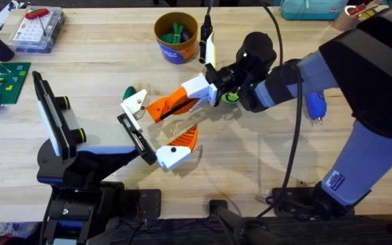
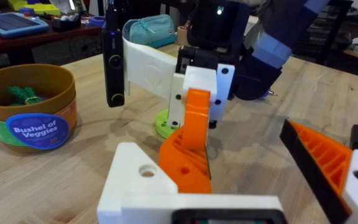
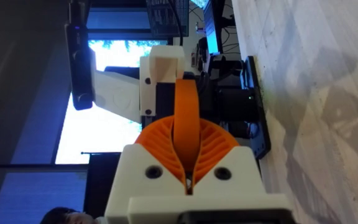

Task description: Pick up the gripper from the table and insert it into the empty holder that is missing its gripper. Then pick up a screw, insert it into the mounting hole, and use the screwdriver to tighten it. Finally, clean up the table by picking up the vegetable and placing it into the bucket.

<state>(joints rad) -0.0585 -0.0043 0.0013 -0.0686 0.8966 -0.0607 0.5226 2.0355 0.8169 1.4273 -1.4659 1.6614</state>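
While the right gripper has its two fingers pressed together on the orange tip, the gripper, one of two in sight, lies nearer the arm bases than the bucket and a little to the bucket's left. Its long axis runs roughly level with the table. The white base sits at the far end of the holder and the orange point aims away from it, toward the right arm. Whether the base is fully seated on that one black bar cannot be made out.

The left gripper stands spread wide. Its one mounted finger is at the near end of the bar, well apart from the piece.

One dark green vegetable sits just beside the white base on the side toward the bucket, partly hidden by it. More green pieces lie inside the single bucket.

One lime ring is mostly covered by the right arm. One blue screwdriver, far to the bucket's right, is partly hidden under that arm.
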